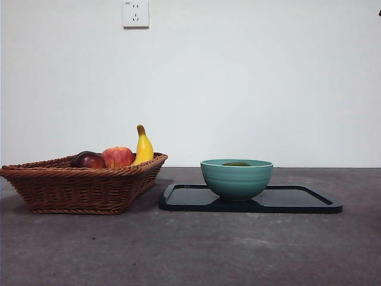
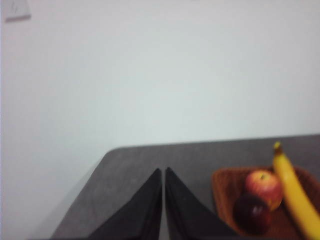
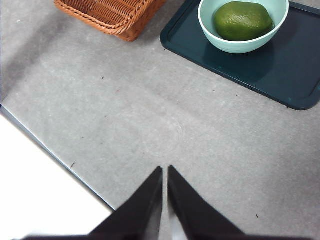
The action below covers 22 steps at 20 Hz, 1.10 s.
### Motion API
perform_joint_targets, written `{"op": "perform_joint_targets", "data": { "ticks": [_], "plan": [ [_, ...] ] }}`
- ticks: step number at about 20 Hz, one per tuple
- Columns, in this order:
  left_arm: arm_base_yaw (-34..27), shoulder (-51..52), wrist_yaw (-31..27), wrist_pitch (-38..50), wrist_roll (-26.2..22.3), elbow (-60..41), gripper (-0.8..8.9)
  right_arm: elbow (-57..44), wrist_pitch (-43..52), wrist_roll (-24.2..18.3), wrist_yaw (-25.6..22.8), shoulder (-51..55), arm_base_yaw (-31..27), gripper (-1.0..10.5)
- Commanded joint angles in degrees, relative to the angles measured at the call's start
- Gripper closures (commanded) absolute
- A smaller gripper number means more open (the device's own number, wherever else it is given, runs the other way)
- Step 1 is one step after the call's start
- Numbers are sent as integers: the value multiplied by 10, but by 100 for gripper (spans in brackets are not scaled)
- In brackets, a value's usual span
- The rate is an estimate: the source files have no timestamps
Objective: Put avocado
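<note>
The dark green avocado (image 3: 243, 20) lies inside a teal bowl (image 1: 236, 179) that stands on a dark tray (image 1: 297, 201); in the front view only its top (image 1: 237, 164) shows above the rim. The bowl also shows in the right wrist view (image 3: 240, 46). My right gripper (image 3: 164, 172) is shut and empty, high above the bare table, well away from the bowl. My left gripper (image 2: 163, 175) is shut and empty, raised beside the wicker basket (image 2: 227, 200). Neither gripper shows in the front view.
The wicker basket (image 1: 83, 185) stands left of the tray and holds a dark red-purple fruit (image 1: 88, 159), a red apple (image 1: 118, 157) and a banana (image 1: 143, 147). The table's edge (image 3: 55, 156) runs close to my right gripper. A wall socket (image 1: 135, 13) is on the back wall.
</note>
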State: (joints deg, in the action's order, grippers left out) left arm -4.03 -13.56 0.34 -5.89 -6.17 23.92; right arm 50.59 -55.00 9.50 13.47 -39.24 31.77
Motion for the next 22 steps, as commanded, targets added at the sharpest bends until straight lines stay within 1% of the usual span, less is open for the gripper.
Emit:
{"op": "perform_joint_targets", "data": {
  "ticks": [1,5,9,13,18,19,22],
  "plan": [
    [-9,42,0,17,-7,-59,804,4,6,5,0,-3,3,940],
    [-10,100,0,15,-2,-151,804,4,6,5,0,-3,3,940],
    [-10,134,0,13,11,-203,804,4,6,5,0,-3,3,940],
    [-10,134,0,8,20,-230,804,4,8,5,0,-3,3,940],
    [-10,134,0,-40,26,-233,804,4,10,5,0,-3,3,940],
    [-10,134,0,-52,31,-233,804,4,10,5,0,-3,3,940],
    [-10,134,0,-50,55,-233,804,4,10,5,0,-3,3,940]
  ]
}}
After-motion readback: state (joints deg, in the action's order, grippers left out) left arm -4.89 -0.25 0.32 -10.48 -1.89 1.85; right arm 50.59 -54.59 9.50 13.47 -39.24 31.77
